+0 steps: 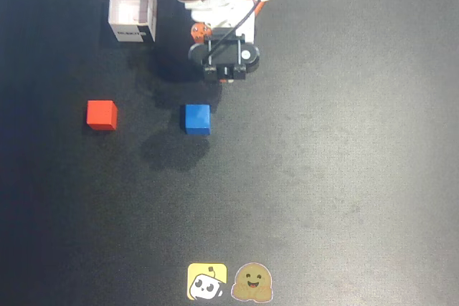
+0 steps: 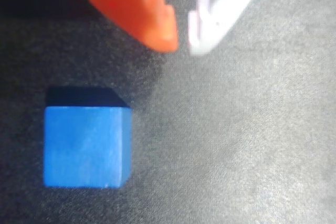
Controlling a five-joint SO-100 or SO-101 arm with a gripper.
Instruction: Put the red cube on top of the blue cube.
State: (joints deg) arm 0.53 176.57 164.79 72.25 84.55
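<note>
Pincer (image 2: 181,43) nearly closed and empty in the wrist view: orange finger and white finger with only a thin gap at the tips, nothing between them. Hanging above the bench (image 1: 344,177), clear of every object. In the overhead view the fingertips hide under the arm's wrist block, so the gap cannot be judged from there.

Nearest the pincer, the blue cube (image 1: 197,118): just ahead of the tips and slightly to the left in the overhead view, apart from them, flat on the bench. Same story in the wrist view, with the blue cube (image 2: 86,145) below and left of the tips.

Farther out, the red cube (image 1: 101,115): well off to the left of the pincer in the overhead view, about level with the blue cube, squared to it, not in the wrist view at all. Probably the key fact for the coming move: wider jaws first, then a swing left past the blue cube.

Off to the left and behind, beside the arm's base, a white open box (image 1: 133,12). Nothing stacked yet.
</note>
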